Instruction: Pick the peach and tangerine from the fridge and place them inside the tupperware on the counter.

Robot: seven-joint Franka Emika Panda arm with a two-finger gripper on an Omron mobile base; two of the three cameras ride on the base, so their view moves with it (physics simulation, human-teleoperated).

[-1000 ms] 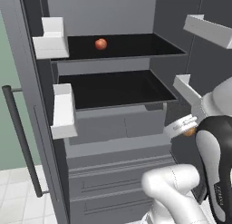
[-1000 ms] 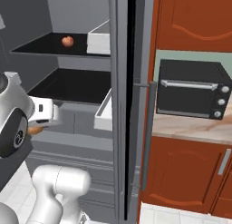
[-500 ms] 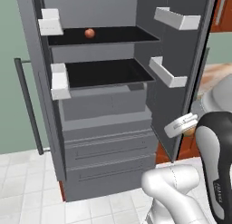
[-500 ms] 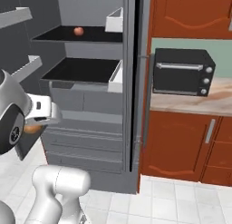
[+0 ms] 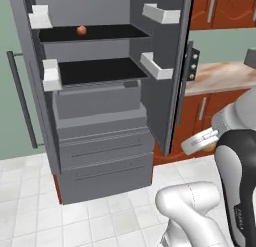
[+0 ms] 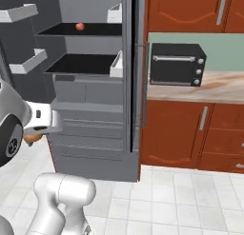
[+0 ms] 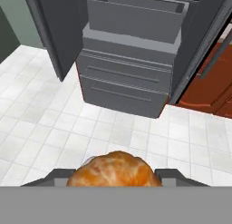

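A: Fridge (image 5: pixel 95 116) first, as the landmark. Both doors swung wide, black shelves bare but for one fruit. To its right runs the tabletop (image 5: pixel 220 76), beige marble over red-brown cabinets, with a black toaster oven (image 6: pixel 176 63) standing on it just beside the fridge's right door.

B: Which fruit is on the shelf?

A: The peach (image 5: pixel 81 30), reddish, on the top shelf toward the left side. Small in both base views.

B: And the arm?

A: Drawn in low, in front of the fridge and off to its right, well clear of the shelves. The gripper (image 7: pixel 117 173) looks down over the fridge's lower drawers and the white floor tiles.

B: Jaws?

A: Closed on the tangerine (image 7: pixel 117 171); plain orange, mottled skin, sitting between the two dark tips in the hand view. A sliver of orange also peeks out by the wrist in the right base view.

B: So which step?

A: Judged: first fruit picked, carry under way. Peach not yet touched.

B: Tupperware?

A: Can't place it from here, so its distance from the fridge is unknown. Next move calls for travelling right along the tabletop until the container comes up, then lowering the tangerine inside its rim before letting go.
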